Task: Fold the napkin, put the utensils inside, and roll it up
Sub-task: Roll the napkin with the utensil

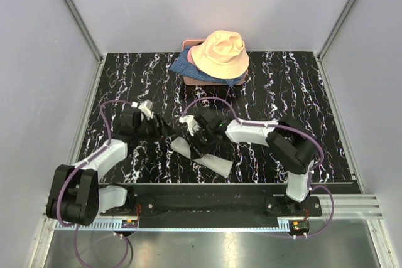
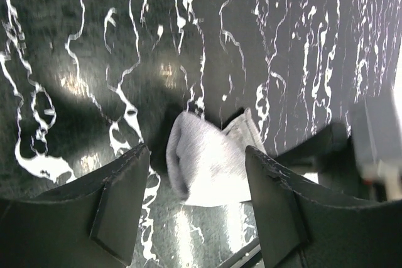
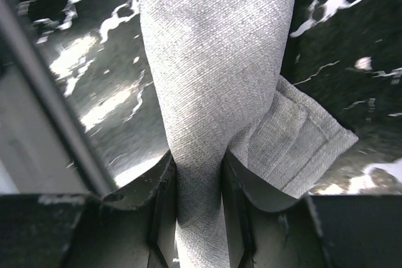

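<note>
Grey cloth lies in a long, thin strip on the black surface (image 1: 301, 105) with white streaks. This is the napkin (image 1: 218, 166), and it lies slantwise close in front of the two arms.

The right arm (image 1: 251, 131) reaches over the middle of the napkin. Its jaws are pinching the napkin from both sides. In the right wrist view the napkin (image 3: 220, 61) runs straight up between the two black jaws, squeezed narrow where they hold it. Just to the right of that spot, a flat corner with a sewn edge sticks out.

The left arm (image 1: 110, 152) is to the left of the napkin. Its jaws are spread apart and hold nothing. In the left wrist view the rounded end of the napkin (image 2: 204, 167) lies on the surface in the gap between the jaws. It looks a little beyond them, and neither jaw seems to touch it.

Far behind the napkin, near the back edge of the surface, sits a peach hat (image 1: 220, 54). The hat rests on a blue cloth (image 1: 183, 66), and both sit on a pink box (image 1: 195, 80).
</note>
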You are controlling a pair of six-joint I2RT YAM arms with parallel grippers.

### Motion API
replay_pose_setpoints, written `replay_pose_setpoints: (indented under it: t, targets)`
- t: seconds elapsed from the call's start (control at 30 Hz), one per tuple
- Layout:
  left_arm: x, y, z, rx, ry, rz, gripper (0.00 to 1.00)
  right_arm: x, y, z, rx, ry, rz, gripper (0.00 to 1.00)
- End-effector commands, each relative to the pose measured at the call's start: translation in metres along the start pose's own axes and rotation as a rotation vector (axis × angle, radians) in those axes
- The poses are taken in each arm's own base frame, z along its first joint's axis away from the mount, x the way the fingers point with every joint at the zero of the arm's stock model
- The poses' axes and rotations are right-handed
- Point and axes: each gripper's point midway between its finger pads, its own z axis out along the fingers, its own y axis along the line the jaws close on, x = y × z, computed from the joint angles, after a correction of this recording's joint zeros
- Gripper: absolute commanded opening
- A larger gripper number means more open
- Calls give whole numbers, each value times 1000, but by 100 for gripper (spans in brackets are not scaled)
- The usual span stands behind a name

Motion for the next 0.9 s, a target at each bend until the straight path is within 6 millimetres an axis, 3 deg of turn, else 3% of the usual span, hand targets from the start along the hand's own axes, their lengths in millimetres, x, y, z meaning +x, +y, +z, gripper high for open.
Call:
replay_pose_setpoints:
  t: [0.0, 0.23, 0.63, 0.87]
  targets:
    - [-1, -10, -3, 74, -53, 58, 65, 7, 21, -9, -277, 63, 128, 36]
    - [11, -21, 2, 136, -36, 102, 65, -4, 11, -14, -420, 57, 221, 35]
    - [29, -24, 24, 200, 31, 129, 62, -1, -12, -15, -563, 70, 338, 35]
    - [29, -26, 36, 212, 46, 134, 37, 3, -23, -9, -576, 93, 381, 37]
